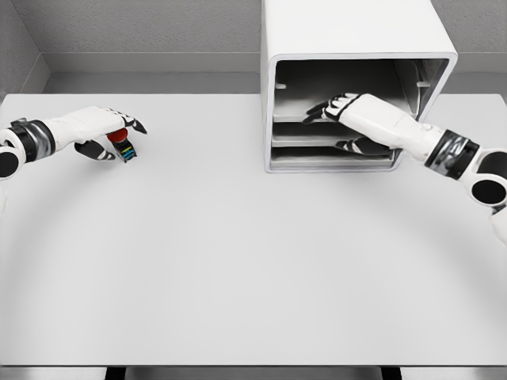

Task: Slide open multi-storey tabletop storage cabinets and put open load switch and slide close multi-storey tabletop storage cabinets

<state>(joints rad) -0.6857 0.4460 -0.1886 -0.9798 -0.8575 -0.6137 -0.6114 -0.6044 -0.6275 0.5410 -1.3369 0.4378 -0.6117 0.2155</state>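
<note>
Pale table (238,261), grey walls, left hand (107,134) open around switch (123,146), right hand (344,107) open in cabinet (356,39)

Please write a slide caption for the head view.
Left hand reaches around red-capped switch; right hand reaches into white cabinet.

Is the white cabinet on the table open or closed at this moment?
Open. The cabinet shows its dark inside and shelves at the front, and the right hand reaches into it.
</note>
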